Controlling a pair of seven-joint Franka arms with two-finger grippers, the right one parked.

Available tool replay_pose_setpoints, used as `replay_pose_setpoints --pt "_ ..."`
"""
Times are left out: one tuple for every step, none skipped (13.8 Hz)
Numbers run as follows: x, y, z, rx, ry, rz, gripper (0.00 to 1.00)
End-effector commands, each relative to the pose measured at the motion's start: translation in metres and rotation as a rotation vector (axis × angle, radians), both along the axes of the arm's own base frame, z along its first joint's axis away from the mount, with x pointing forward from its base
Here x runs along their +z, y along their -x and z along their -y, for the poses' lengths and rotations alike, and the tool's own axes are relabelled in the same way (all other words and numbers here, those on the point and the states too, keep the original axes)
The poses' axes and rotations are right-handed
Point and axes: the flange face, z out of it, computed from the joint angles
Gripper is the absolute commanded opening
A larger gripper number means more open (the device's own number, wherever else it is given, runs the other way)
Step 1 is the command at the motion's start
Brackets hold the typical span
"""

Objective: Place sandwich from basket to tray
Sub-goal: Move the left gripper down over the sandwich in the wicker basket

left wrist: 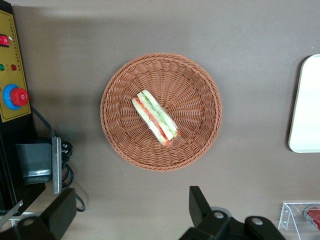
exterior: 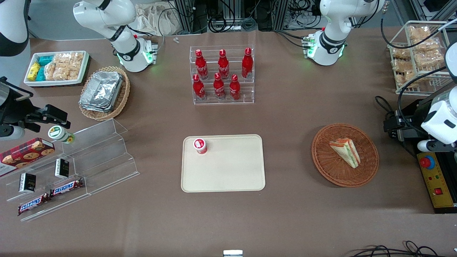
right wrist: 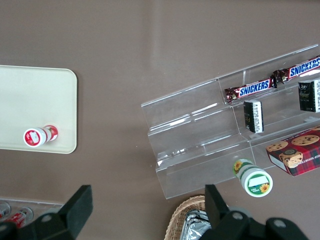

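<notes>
The sandwich [exterior: 345, 152], a pale wedge with red and green layers, lies in the round reddish-brown basket [exterior: 326, 169]. In the left wrist view the sandwich [left wrist: 155, 117] lies near the middle of the basket [left wrist: 195, 85]. The cream tray [exterior: 228, 171] lies flat beside the basket, toward the parked arm's end; its edge shows in the left wrist view [left wrist: 306, 105]. A small red-and-white bottle [exterior: 200, 145] stands on the tray. The left arm's gripper [exterior: 390, 125] hangs above the table beside the basket, toward the working arm's end. The gripper [left wrist: 132, 210] is open and empty, clear of the basket rim.
A control box with a red button [exterior: 437, 178] lies beside the gripper. A wire rack of snack bags [exterior: 417, 53] and a rack of red bottles [exterior: 223, 75] stand farther from the camera. An acrylic shelf [exterior: 89, 157] and an oval basket of foil containers [exterior: 103, 92] lie toward the parked arm's end.
</notes>
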Motion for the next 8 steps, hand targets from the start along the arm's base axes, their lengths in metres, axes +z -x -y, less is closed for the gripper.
replay_pose_setpoints --pt "0.005 -0.001 0.005 0.006 0.015 -0.009 1.0" --pt "0.003 -0.002 0.007 0.009 0.018 -0.013 1.0" --pt "0.001 -0.006 0.009 0.025 0.024 -0.013 1.0" --pt "0.003 -0.01 0.013 0.041 0.023 -0.006 1.0" --pt "-0.002 -0.013 0.018 0.066 0.025 -0.013 1.0" --pt "-0.004 -0.014 0.019 0.116 0.02 -0.01 1.0" --pt "-0.01 -0.015 0.021 0.174 0.01 -0.014 1.0" --pt "-0.02 -0.017 0.023 0.226 0.002 -0.015 1.0"
